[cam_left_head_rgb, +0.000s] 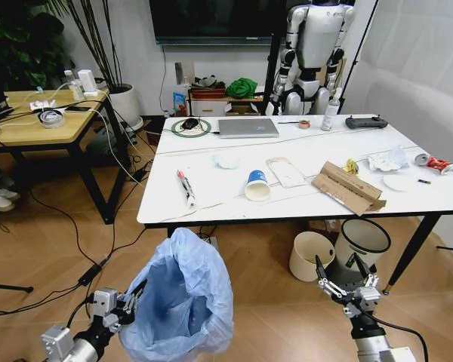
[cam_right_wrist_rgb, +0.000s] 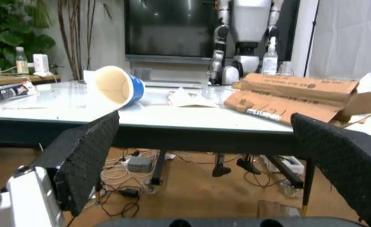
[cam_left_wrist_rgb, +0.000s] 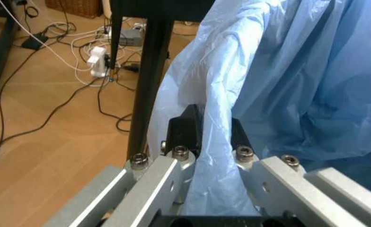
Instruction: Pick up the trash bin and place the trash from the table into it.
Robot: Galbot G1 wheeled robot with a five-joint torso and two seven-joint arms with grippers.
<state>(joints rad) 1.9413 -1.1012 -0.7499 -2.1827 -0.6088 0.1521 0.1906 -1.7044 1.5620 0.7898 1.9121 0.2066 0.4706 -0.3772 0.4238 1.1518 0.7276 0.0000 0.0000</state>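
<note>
While the left end effector (cam_left_wrist_rgb: 209, 137) pinches the trash bin (cam_left_head_rgb: 180, 298) liner below the desk (cam_left_head_rgb: 211, 197), the right end effector (cam_left_head_rgb: 343, 277) hangs spread; trash (cam_left_head_rgb: 257, 185) remains uncollected on top.

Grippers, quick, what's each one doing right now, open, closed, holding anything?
Left gripper: shut on the trash bin, pinching its blue bag.
Right gripper: open, holding nothing, below the table edge.

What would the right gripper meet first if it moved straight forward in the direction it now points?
Probably the table's black front edge: the open right gripper faces it squarely at about that height. Depth is unclear; slightly lower, it would pass underneath.
</note>
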